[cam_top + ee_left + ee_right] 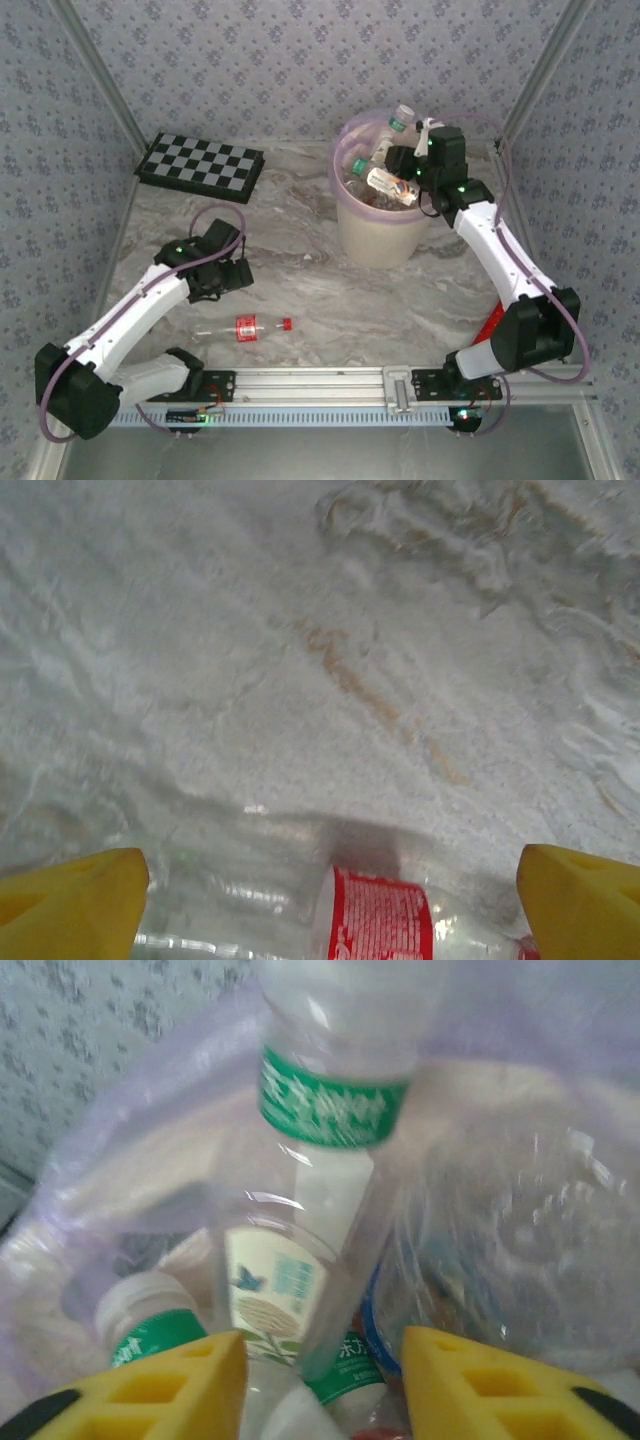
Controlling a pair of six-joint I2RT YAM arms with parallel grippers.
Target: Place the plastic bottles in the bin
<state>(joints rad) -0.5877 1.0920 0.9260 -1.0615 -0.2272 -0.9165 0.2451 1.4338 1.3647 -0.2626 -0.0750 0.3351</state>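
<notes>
Hovering with its yellow fingers spread wide and nothing held, the left gripper (335,898) sits low over a clear plastic bottle with a red label (378,922), which lies on its side between them on the grey marbled worktop (330,300). Round and light, it could roll or skid away if one finger meets it first. The right gripper (322,1385) hangs over the round cream bin with the pink-purple liner (380,240), a clear green-labelled bottle (322,1110) between its fingers; whether it grips I cannot tell. The bin looks heaped, so a bottle may topple off the rim.
</notes>
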